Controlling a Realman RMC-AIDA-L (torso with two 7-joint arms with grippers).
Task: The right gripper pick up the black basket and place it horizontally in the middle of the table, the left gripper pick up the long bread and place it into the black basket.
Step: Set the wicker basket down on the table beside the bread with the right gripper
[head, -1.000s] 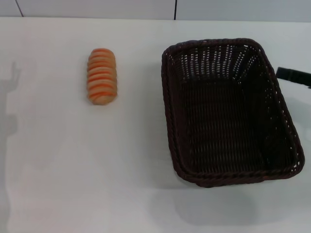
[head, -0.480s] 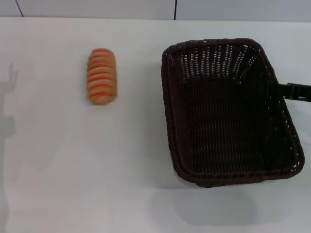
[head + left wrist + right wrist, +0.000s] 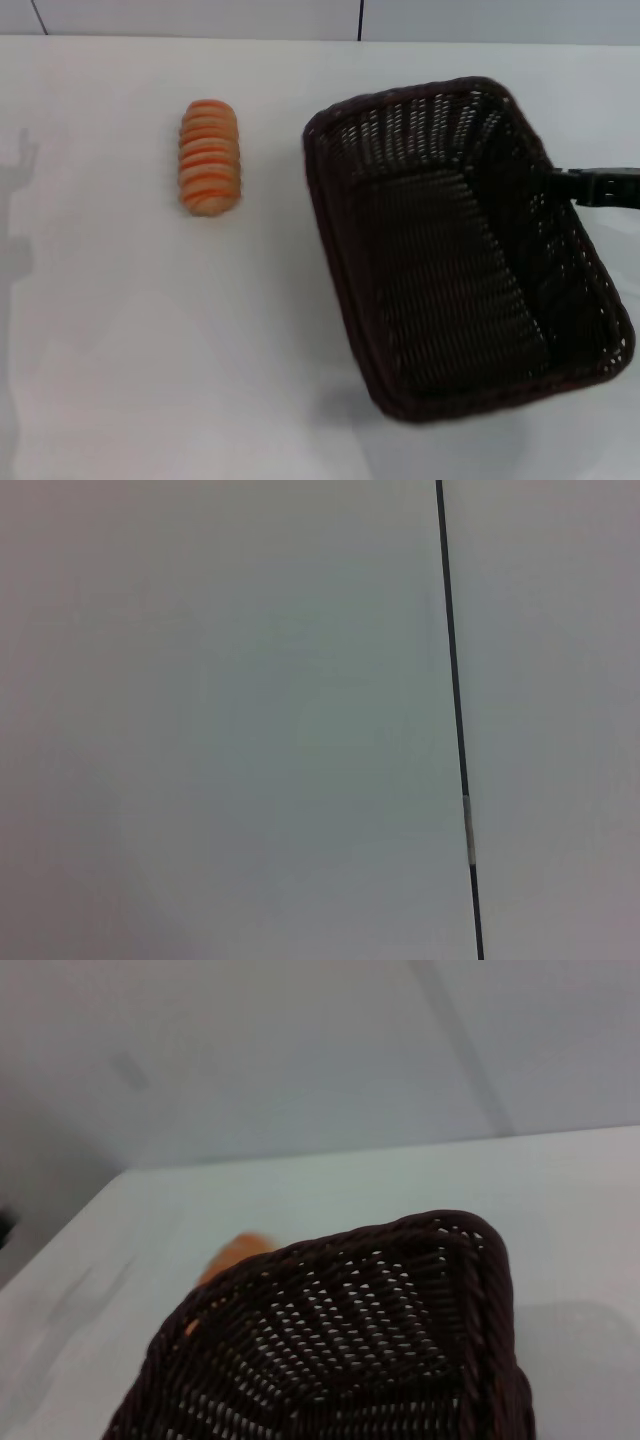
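Observation:
The black basket (image 3: 450,260) is at the right of the table (image 3: 150,350), tilted and turned at an angle, with its right side raised. My right gripper (image 3: 560,182) reaches in from the right edge and is shut on the basket's right rim. The right wrist view looks over the basket's woven rim (image 3: 350,1360). The long bread (image 3: 209,157) lies at the upper left with its orange stripes up, well apart from the basket. A bit of it peeks out behind the basket in the right wrist view (image 3: 235,1255). My left gripper is out of view.
A wall with a dark vertical seam (image 3: 455,730) fills the left wrist view. Bare white tabletop lies between the bread and the basket and along the front. An arm's shadow (image 3: 18,210) falls at the far left.
The right gripper came in to the basket's right rim and took hold. The basket has shifted left, rotated and tipped up. The bread has not moved.

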